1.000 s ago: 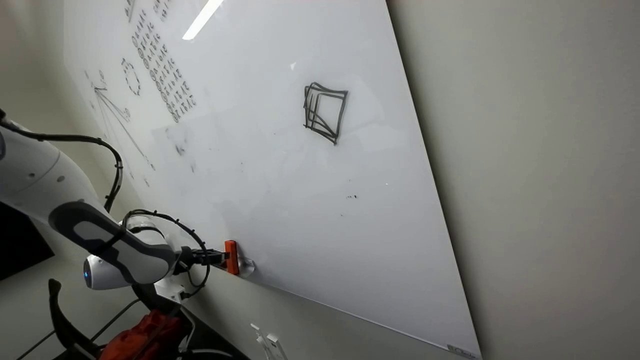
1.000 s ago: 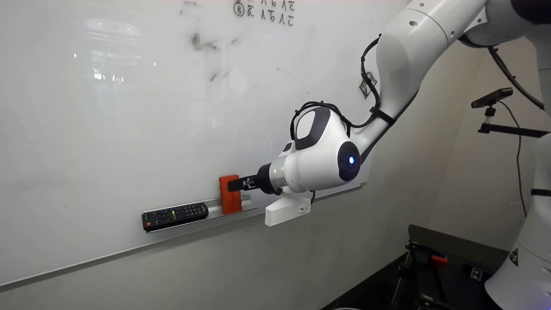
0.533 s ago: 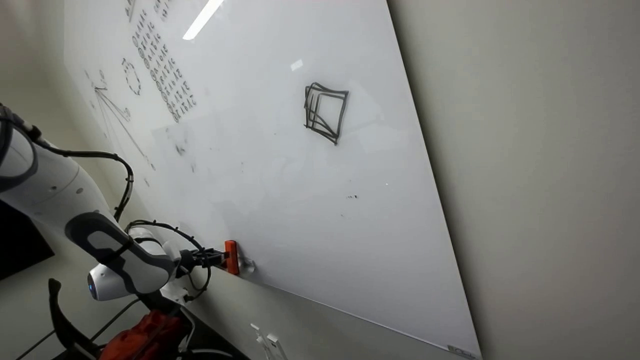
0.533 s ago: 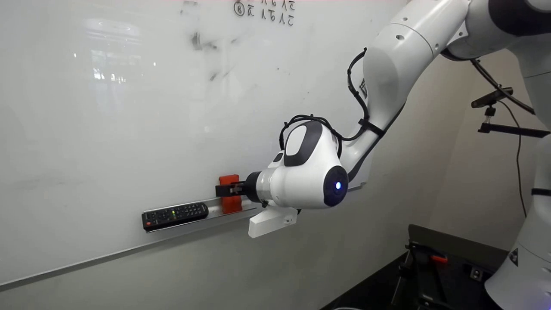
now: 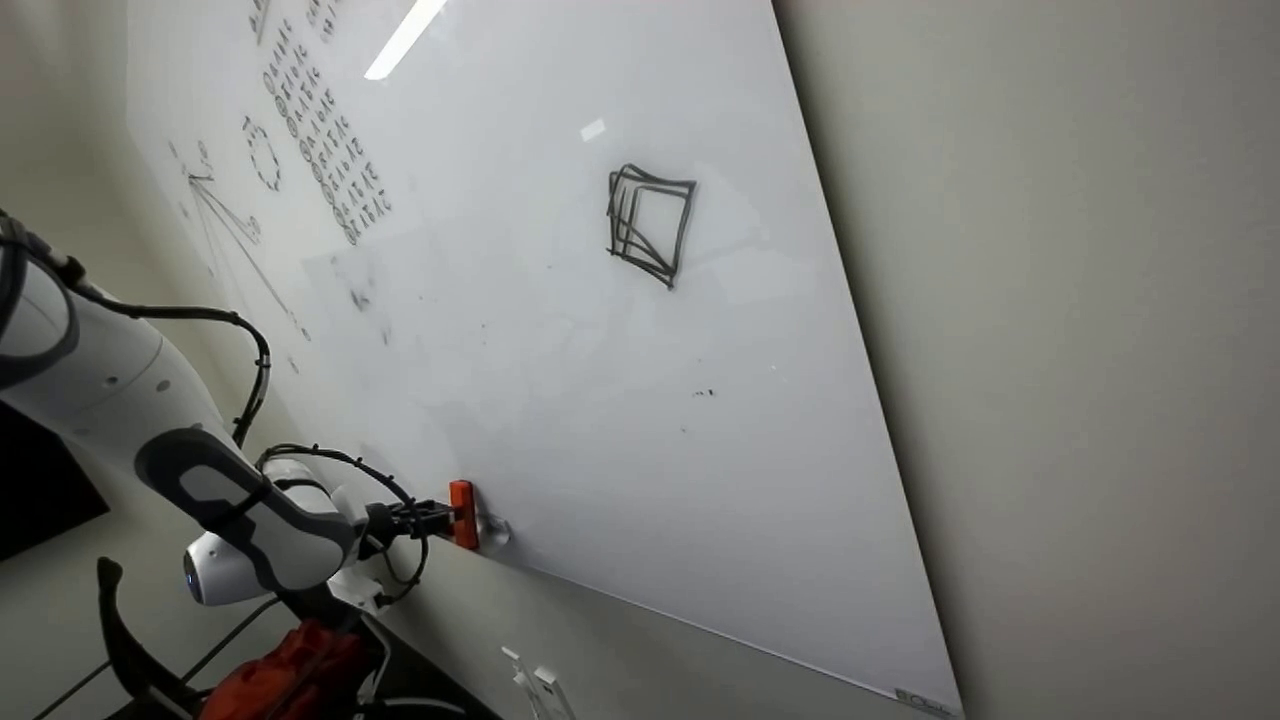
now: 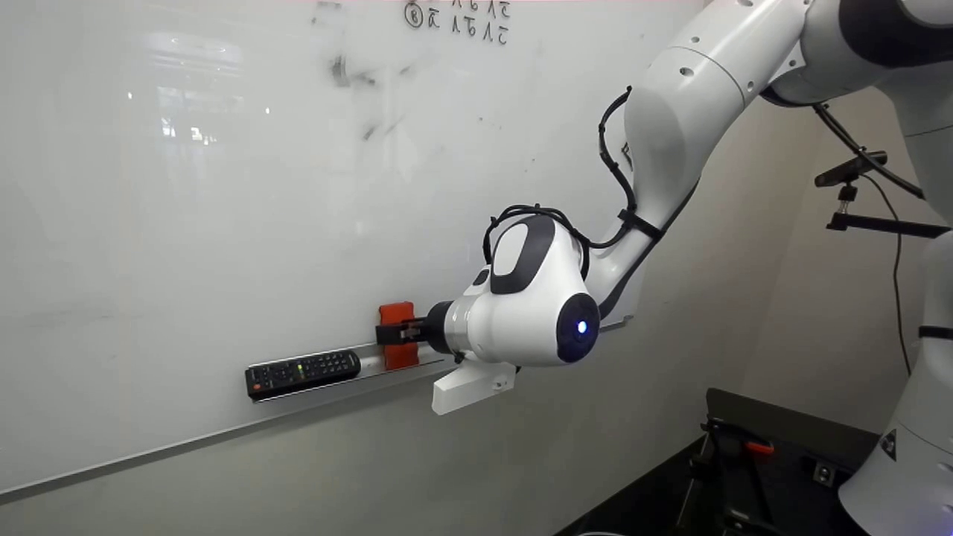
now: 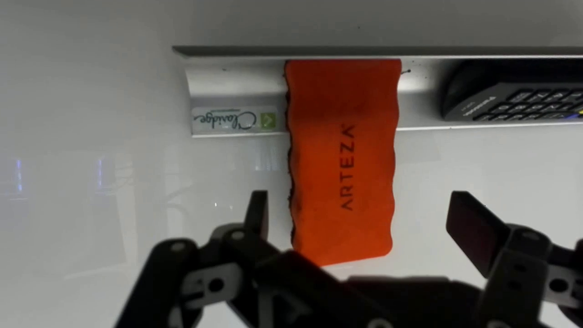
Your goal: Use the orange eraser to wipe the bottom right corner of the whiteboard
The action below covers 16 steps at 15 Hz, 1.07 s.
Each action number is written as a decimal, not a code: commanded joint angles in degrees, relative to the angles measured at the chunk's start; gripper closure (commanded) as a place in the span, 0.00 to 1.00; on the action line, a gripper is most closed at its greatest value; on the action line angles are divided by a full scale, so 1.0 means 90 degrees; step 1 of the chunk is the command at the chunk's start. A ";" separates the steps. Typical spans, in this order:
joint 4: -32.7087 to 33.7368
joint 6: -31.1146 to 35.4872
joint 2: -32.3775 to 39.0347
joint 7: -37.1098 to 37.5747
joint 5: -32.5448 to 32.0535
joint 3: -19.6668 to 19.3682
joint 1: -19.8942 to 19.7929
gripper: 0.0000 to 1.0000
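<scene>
The orange eraser (image 7: 342, 155) stands upright on a short ledge, flat against the whiteboard (image 7: 91, 228). It also shows in both exterior views (image 5: 466, 532) (image 6: 399, 312). My gripper (image 7: 359, 205) is open and empty. In the wrist view its fingers stand on either side of the eraser's upper half, apart from it, with a wider gap at the picture's right. In an exterior view the gripper (image 6: 398, 333) is in front of the eraser and hides its middle. The whiteboard carries dark writing and a scribbled square (image 5: 650, 225) near its edge.
A black remote (image 6: 304, 374) lies on the same metal ledge (image 6: 370, 362) beside the eraser; it also shows in the wrist view (image 7: 524, 91). The whiteboard's lower edge runs just below the ledge. A white outlet fixture (image 5: 540, 685) is on the wall below the board.
In an exterior view the arm and gripper have moved left and down, from the eraser's side to across its front, then slightly lower. The eraser and remote have not moved.
</scene>
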 commanded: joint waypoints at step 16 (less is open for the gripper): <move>0.0588 0.0185 0.0447 -0.0361 0.0412 -0.0326 0.0239 0.00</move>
